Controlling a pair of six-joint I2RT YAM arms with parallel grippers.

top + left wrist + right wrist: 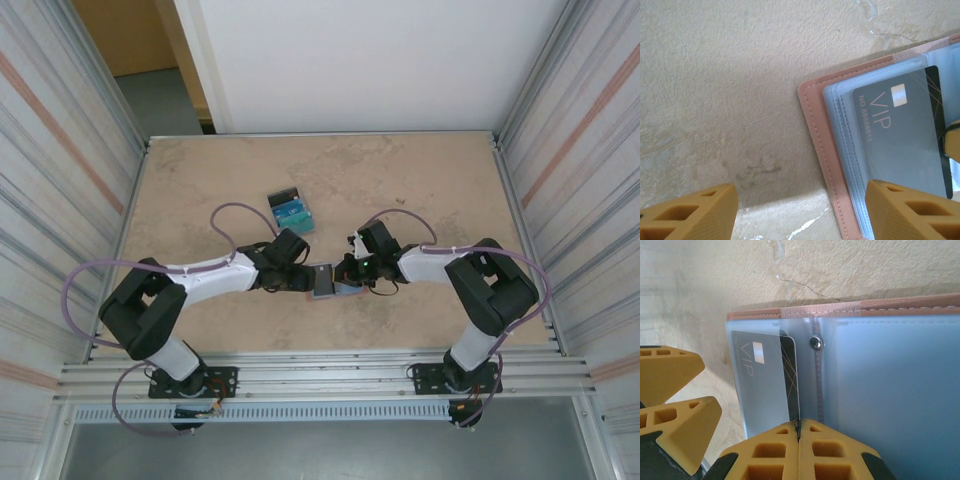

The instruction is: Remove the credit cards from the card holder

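Observation:
The salmon-pink card holder (324, 282) lies open on the table between both grippers, its blue-grey clear sleeves (890, 390) facing up. A dark VIP credit card (765, 375) sits partly inside the left sleeve. My right gripper (799, 432) is shut on that card's exposed dark edge. In the left wrist view the same card (905, 130) shows through the sleeve. My left gripper (800, 215) is open and straddles the holder's stitched pink edge (815, 130); one finger (912, 210) is over the sleeves, the other over bare table. Whether that finger touches the sleeves I cannot tell.
A fanned pile of blue, teal and black cards (291, 211) lies on the table just behind the left gripper (300, 274). Metal rails and ribbed walls border the tan tabletop (420, 180) on the left, right and near sides.

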